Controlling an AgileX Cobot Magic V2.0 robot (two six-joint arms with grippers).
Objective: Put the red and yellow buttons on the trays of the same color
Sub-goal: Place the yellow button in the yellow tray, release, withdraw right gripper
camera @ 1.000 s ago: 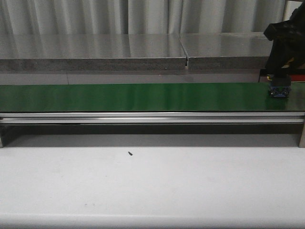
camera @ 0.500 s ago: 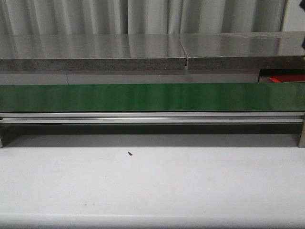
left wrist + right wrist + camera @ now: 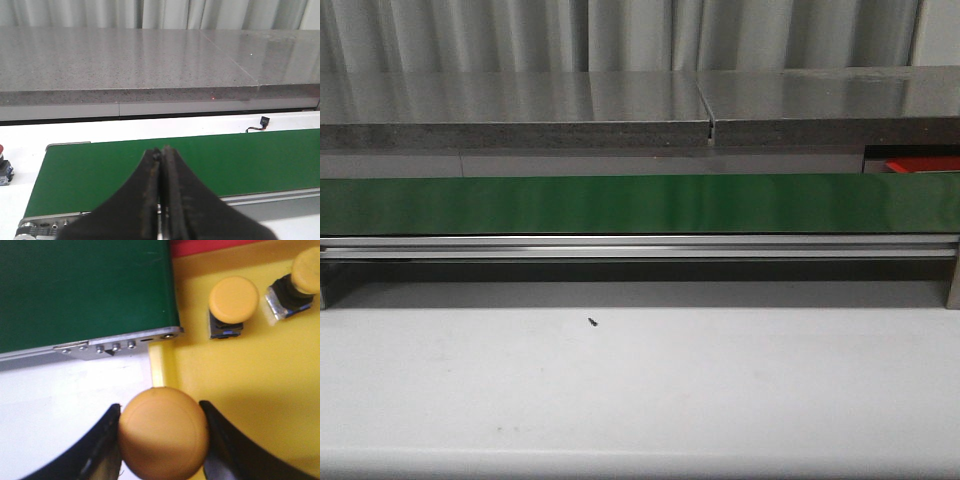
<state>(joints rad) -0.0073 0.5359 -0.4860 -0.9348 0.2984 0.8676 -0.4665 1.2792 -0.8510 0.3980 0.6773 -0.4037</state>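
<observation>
In the right wrist view my right gripper (image 3: 160, 410) is shut on a yellow button (image 3: 163, 432), its round cap filling the gap between the fingers. The button hangs over the rim of the yellow tray (image 3: 250, 385), just past the end of the green belt (image 3: 85, 290). Two more yellow buttons (image 3: 233, 299) (image 3: 306, 271) stand in that tray. A strip of the red tray (image 3: 215, 247) shows beyond it, and also in the front view (image 3: 920, 165). My left gripper (image 3: 161, 151) is shut and empty over the belt (image 3: 200, 160). A red button (image 3: 2, 150) peeks in at the left wrist view's edge.
The long green conveyor belt (image 3: 640, 203) with its metal rail (image 3: 640, 247) crosses the front view. Behind it runs a grey stone ledge (image 3: 520, 110). A small black speck (image 3: 592, 322) lies on the white table. A small connector with wires (image 3: 261, 123) lies behind the belt.
In the front view the right arm stood at the belt's right end with a button a few seconds ago. It has since moved out of the frame to the right.
</observation>
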